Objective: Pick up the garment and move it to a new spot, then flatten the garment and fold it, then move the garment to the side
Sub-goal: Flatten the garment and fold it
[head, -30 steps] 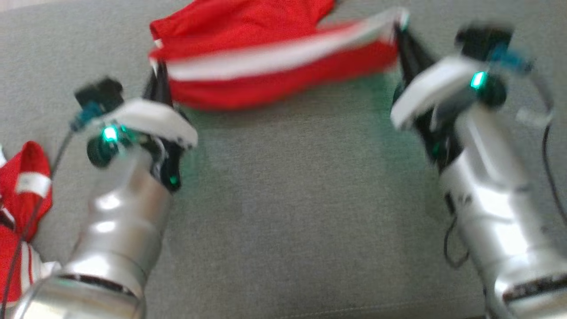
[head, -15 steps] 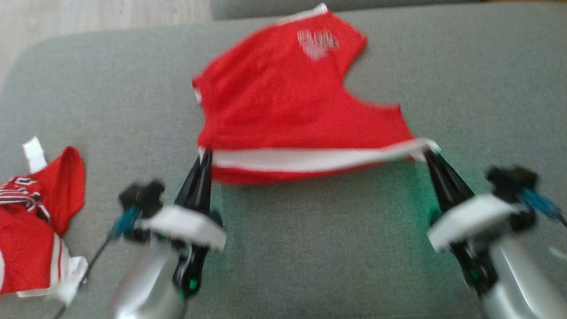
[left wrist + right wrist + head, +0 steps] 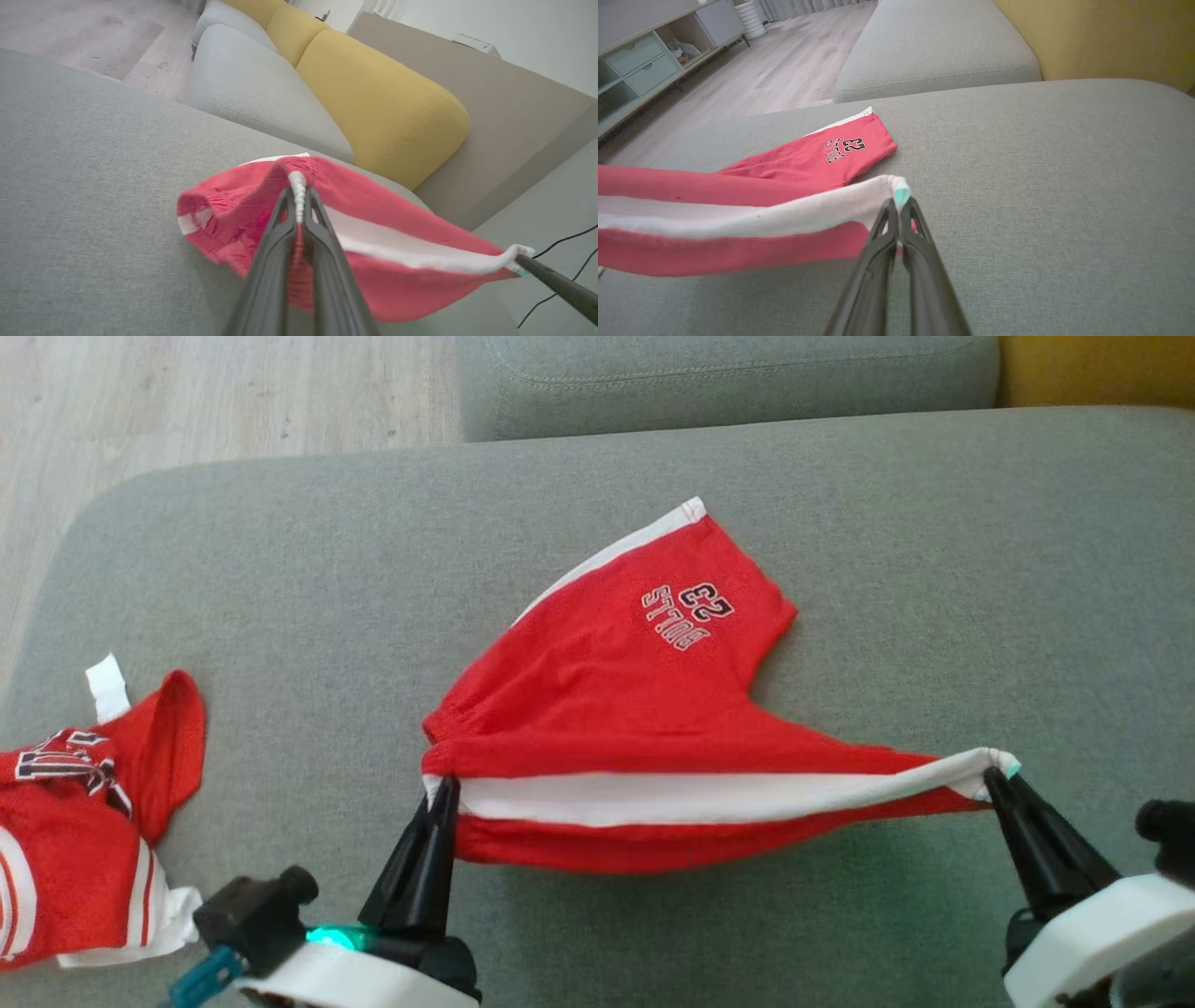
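Observation:
The garment [image 3: 616, 709] is a pair of red shorts with a white side stripe and a number print, lying across the grey sofa cushion [image 3: 280, 569]. My left gripper [image 3: 442, 788] is shut on the waistband corner at its left end; the left wrist view shows the garment [image 3: 373, 242] pinched between that gripper's [image 3: 298, 193] fingers. My right gripper [image 3: 992, 778] is shut on the other end, at the white stripe. In the right wrist view the garment [image 3: 738, 210] stretches leftward from that gripper [image 3: 899, 203]. The near edge hangs taut between both grippers, a little above the cushion.
A second red and white garment [image 3: 84, 831] lies crumpled at the cushion's left edge. Another grey cushion [image 3: 728, 378] and a yellow one [image 3: 378, 102] sit behind. Wooden floor [image 3: 187, 392] lies beyond the far left corner. Black cables [image 3: 560, 252] trail on the right.
The head camera has tilted, so the whole picture shifted. Both grippers have drawn the garment's near edge toward me, and the shorts now lie spread further across the cushion.

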